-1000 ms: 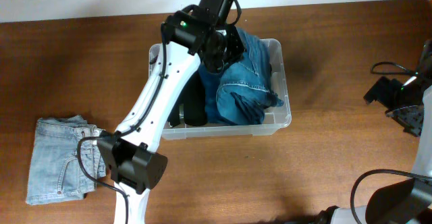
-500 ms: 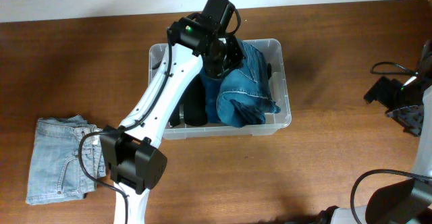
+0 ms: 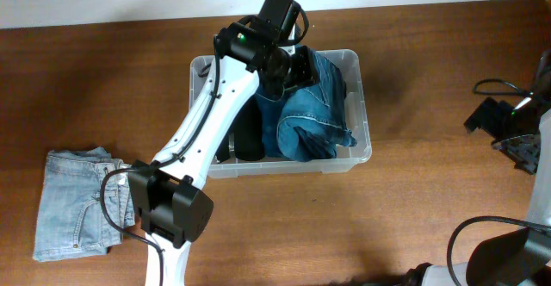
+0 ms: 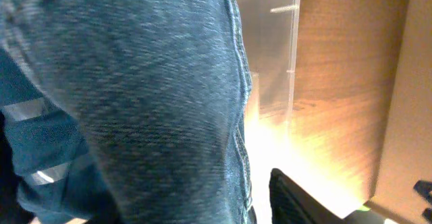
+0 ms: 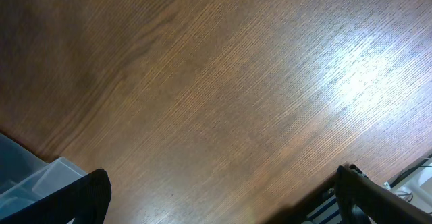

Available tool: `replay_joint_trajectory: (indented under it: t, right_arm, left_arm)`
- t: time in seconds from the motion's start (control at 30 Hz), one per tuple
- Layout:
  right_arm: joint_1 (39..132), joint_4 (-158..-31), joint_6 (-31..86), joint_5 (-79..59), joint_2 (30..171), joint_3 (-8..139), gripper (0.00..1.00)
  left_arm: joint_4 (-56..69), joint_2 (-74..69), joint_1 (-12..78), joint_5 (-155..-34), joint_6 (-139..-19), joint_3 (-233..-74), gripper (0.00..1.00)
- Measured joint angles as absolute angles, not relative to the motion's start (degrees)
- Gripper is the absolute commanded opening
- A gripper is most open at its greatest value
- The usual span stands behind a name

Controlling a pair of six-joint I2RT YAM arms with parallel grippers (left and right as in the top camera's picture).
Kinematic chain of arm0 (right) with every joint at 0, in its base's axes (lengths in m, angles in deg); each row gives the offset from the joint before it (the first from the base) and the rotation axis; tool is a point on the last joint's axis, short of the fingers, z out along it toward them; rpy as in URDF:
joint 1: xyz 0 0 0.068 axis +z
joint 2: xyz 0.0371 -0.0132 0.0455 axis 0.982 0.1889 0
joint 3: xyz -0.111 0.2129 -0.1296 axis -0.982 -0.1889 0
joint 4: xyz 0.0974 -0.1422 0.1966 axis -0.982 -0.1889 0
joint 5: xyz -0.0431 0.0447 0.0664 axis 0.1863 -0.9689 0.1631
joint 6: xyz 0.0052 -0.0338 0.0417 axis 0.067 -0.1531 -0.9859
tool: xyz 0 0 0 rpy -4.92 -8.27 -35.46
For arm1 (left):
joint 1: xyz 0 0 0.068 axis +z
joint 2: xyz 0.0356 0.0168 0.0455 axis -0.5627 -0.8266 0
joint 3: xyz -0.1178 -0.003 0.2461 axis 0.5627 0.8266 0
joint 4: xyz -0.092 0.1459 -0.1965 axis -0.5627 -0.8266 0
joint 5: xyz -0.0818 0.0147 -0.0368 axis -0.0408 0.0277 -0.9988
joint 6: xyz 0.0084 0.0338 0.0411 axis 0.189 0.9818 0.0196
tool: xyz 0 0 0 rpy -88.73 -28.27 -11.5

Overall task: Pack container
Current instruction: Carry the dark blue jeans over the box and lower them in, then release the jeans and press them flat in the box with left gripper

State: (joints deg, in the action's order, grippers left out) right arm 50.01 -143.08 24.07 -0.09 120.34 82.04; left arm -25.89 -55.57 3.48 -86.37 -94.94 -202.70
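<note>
The container (image 3: pixel 367 129), a clear plastic bin, stands at the middle of the table's back half. Folded dark blue jeans (image 3: pixel 310 114) fill its right part, and a black garment (image 3: pixel 245 138) lies along its left side. My left gripper (image 3: pixel 298 67) is held above the bin, over the jeans' back edge, its jaws apart. In the left wrist view the denim (image 4: pixel 148 96) fills most of the picture; one finger (image 4: pixel 294 198) shows with a bright gap between it and the cloth, and the other is hidden. My right gripper (image 5: pixel 223 200) stands open over bare wood.
Light blue jeans (image 3: pixel 73 204) lie folded on the table at the front left. The left arm (image 3: pixel 202 139) reaches across the bin's left half. The right arm's base and cables (image 3: pixel 508 127) sit at the right edge. A corner of the bin (image 5: pixel 30 177) shows in the right wrist view.
The left gripper's jaws have spread apart over the dark jeans, and the arm has come down slightly. The right arm has stayed still.
</note>
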Motion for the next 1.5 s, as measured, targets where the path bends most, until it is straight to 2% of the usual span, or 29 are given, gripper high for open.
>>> replay_joint_trajectory:
  t: [0.23,0.63,0.87,0.93,1.1,1.27,1.37,1.5]
  right_arm:
    - [50.0,-143.1,24.1,-0.1,120.3,82.0,0.98]
    - [50.0,-143.1,24.1,-0.1,120.3,82.0,0.98]
    - [50.0,-143.1,24.1,-0.1,120.3,82.0,0.98]
    - [50.0,-143.1,24.1,-0.1,120.3,82.0,0.98]
    - [50.0,-143.1,24.1,-0.1,120.3,82.0,0.98]
    - [50.0,-143.1,24.1,-0.1,120.3,82.0,0.98]
    - [50.0,-143.1,24.1,-0.1,120.3,82.0,0.99]
    - [50.0,-143.1,24.1,-0.1,120.3,82.0,0.98]
  left_arm:
    - [-26.2,-55.6,3.5,-86.5,-90.5,-202.7,0.7]
    - [-37.0,-55.6,5.3,-73.1,-84.1,-203.5,0.71]
    - [-43.9,-55.4,7.4,-64.0,-80.0,-215.2,0.71]
    - [-46.3,-55.0,7.4,-61.3,-79.6,-218.2,0.56]
    - [-51.8,-53.9,7.4,-60.2,-79.0,-219.6,0.31]
    - [-52.5,-53.8,6.6,-62.9,-78.6,-213.6,0.13]
    - [-51.4,-53.8,5.5,-63.7,-79.2,-207.1,0.08]
    - [-48.4,-53.9,4.7,-65.3,-79.8,-198.1,0.07]
